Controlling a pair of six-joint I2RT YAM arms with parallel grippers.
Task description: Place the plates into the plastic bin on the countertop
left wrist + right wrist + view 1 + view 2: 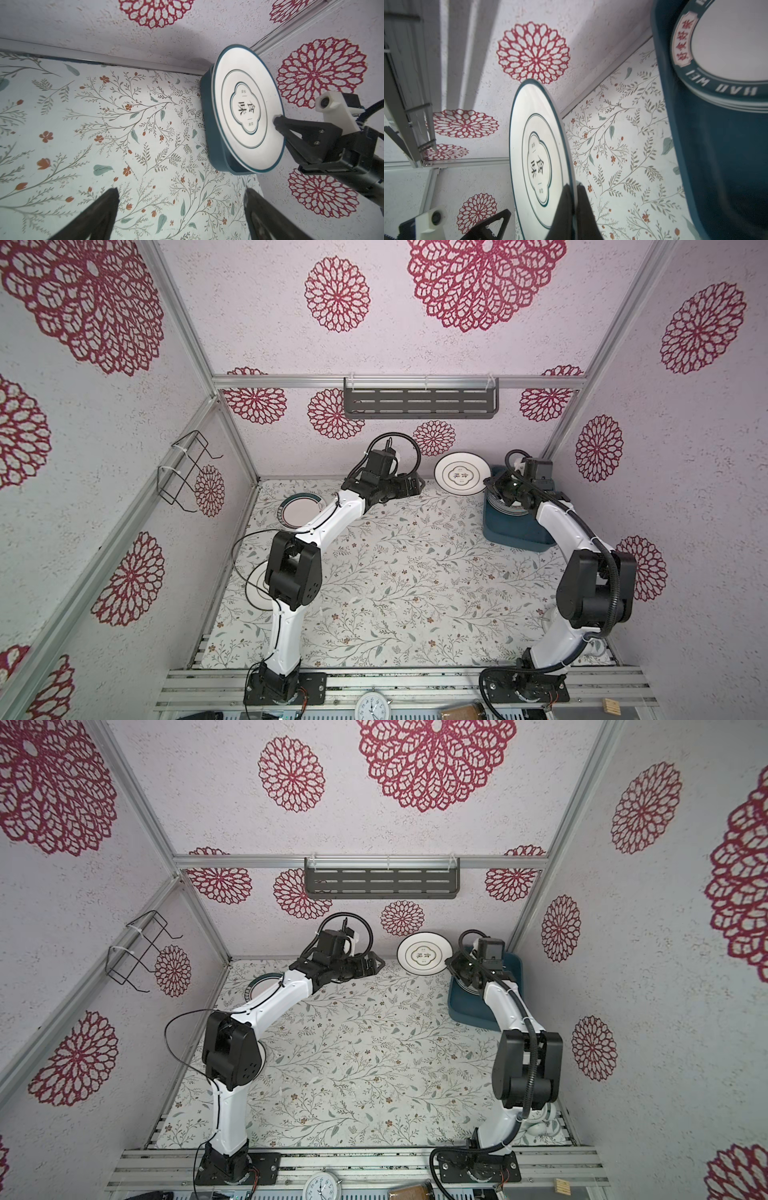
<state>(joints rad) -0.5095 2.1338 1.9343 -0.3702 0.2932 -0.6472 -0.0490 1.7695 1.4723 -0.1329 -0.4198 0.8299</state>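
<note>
**Countertop** (415,572): work surface. The plastic bin (511,535) sits at its far right, within the right arm's reach, and already contains a stack of plates (716,52).

**Plates not yet binned:** a green-rimmed plate (297,512) and a thin-rimmed plate (257,585) lie flat along the left edge.

**Held plate** (461,477): roughly level, just beside the bin's far-left corner. The right gripper (574,199) pinches its rim, probably the only graspable part.

**Left gripper** (180,193): fingers wide, empty, near the held plate.

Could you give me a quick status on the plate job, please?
Left gripper open, empty. Right gripper shut on clover plate, held roughly level beside plastic bin. Stack already in bin. Green-rimmed plate waits on countertop; nothing seen blocking.
</note>
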